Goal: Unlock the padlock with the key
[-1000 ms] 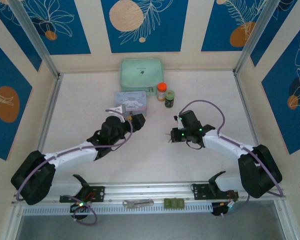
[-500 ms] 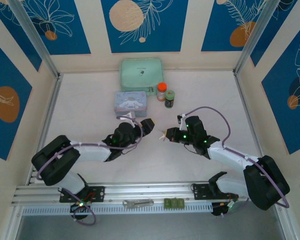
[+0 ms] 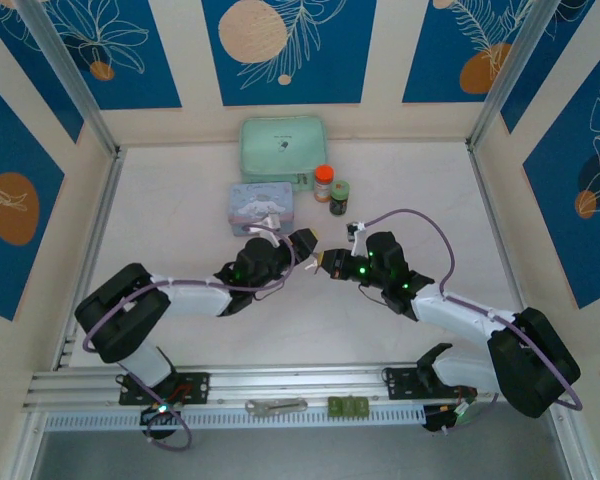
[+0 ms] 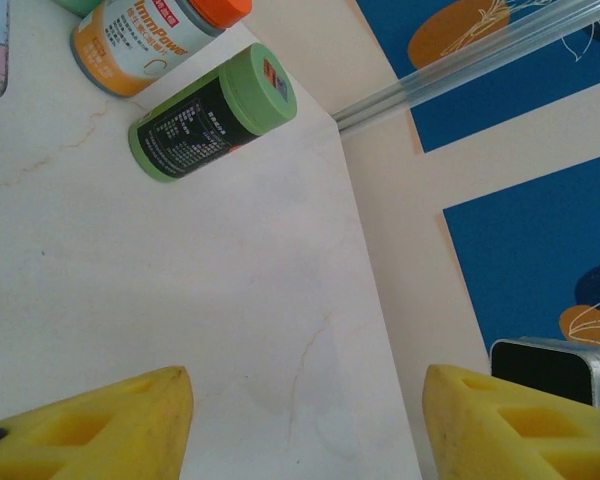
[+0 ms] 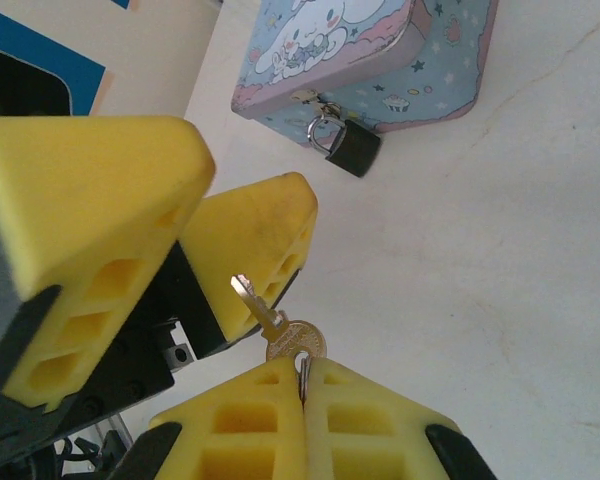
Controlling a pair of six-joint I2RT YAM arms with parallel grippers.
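Yellow foam pads, ribbed with cut-outs, stand wide apart on the left claw (image 3: pixel 305 243), which holds nothing. That arm has swung inward over the last second and now sits just in front of the pale blue printed tin (image 3: pixel 262 205). The padlock (image 5: pixel 345 148), small, dark and smooth with a thin silver shackle, hangs from the tin's front clasp. The right claw (image 3: pixel 330 265) has closed in likewise. It pinches the flat silvery key (image 5: pixel 278 325) by its round head, blade toward the left pads. Judgement: a handover or regrasp is being set up; insertion not begun.

Black padlock (image 5: pixel 345 150), silvery key (image 5: pixel 280 326), yellow right hand (image 5: pixel 302 378), pastel-blue cartoon-printed tin (image 5: pixel 370 60), green-lidded jar (image 4: pixel 212 125)
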